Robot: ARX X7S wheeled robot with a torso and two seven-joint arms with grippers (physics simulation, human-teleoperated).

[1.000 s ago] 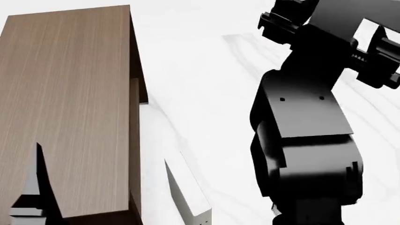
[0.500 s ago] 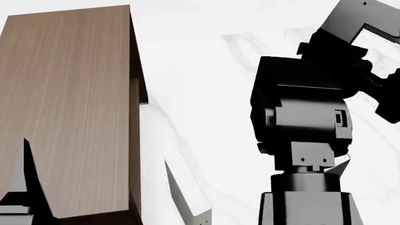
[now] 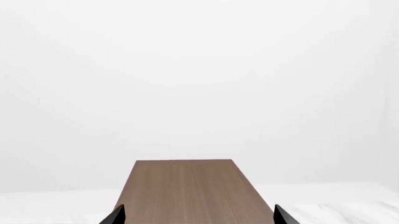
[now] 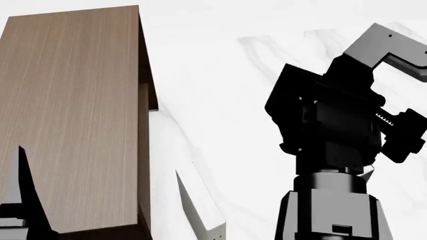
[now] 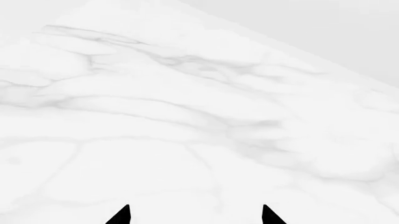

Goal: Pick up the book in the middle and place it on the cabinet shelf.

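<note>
The book shows in the head view. The cabinet shelf (image 4: 73, 115) is a tall wood-grain box at the left of the head view, with a lighter flat top. My left gripper (image 3: 198, 217) hangs open over that top (image 3: 184, 186), its two black fingertips wide apart with nothing between them. One of its fingers (image 4: 27, 200) rises at the head view's lower left. My right gripper (image 5: 194, 216) is open too, with only white marble under it. The right arm (image 4: 327, 125) fills the right of the head view.
A pale off-white book (image 4: 200, 207) with small dots on its edge lies on the white marble surface (image 4: 220, 75) just right of the cabinet's base. The bulky right arm blocks what lies behind it.
The right arm has swung, and its wrist has dropped from the head view's top right corner to mid right. The left finger has slid left over the cabinet top.
</note>
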